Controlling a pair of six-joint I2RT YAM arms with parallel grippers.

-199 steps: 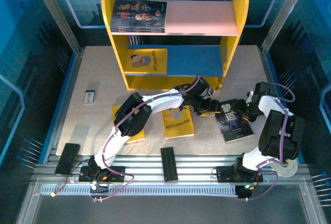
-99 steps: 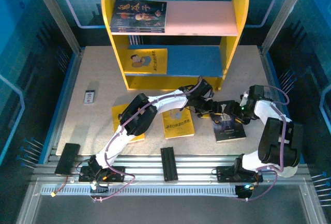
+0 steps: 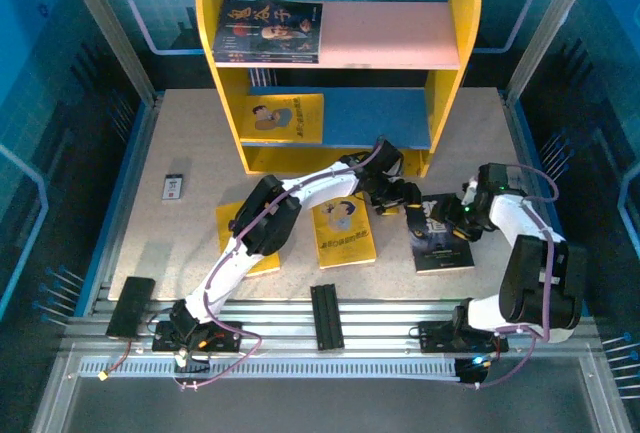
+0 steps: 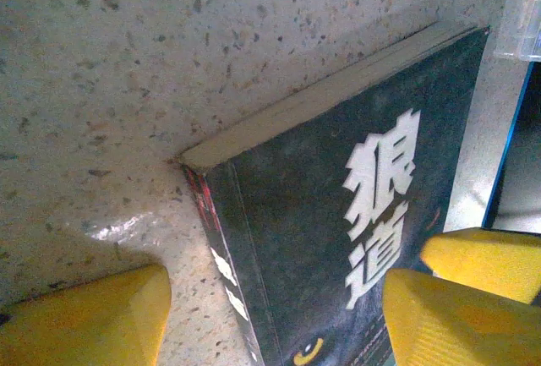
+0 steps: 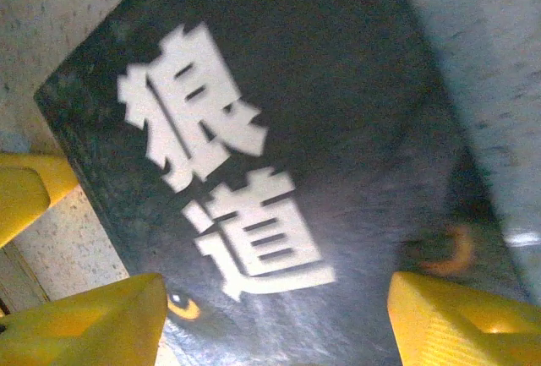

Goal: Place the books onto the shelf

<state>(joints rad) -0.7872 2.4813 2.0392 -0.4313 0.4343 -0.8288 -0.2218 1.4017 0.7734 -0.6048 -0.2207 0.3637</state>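
Observation:
A dark wolf-face book (image 3: 443, 246) lies flat on the table at the right, its white title visible on the cover (image 4: 338, 239) (image 5: 279, 129). My left gripper (image 3: 406, 210) (image 4: 270, 319) is open over the book's spine edge, one finger above the table and the other above the cover. My right gripper (image 3: 442, 219) (image 5: 275, 319) hovers open above the same cover, holding nothing. A yellow book (image 3: 344, 234) lies mid-table, and a second yellow book (image 3: 262, 263) is partly under the left arm. The shelf (image 3: 225, 73) holds a dark book (image 3: 268, 31) on top and a yellow book (image 3: 285, 118) below.
A small white-and-black card (image 3: 174, 187) lies at the left of the table. A black block (image 3: 327, 315) sits on the front rails, and another black block (image 3: 130, 305) is at the front left. Blue enclosure walls stand on both sides.
The wolf book has slid left and turned squarer to the table edge. Both grippers moved with it, the right wrist swinging left. More of the middle yellow book is uncovered.

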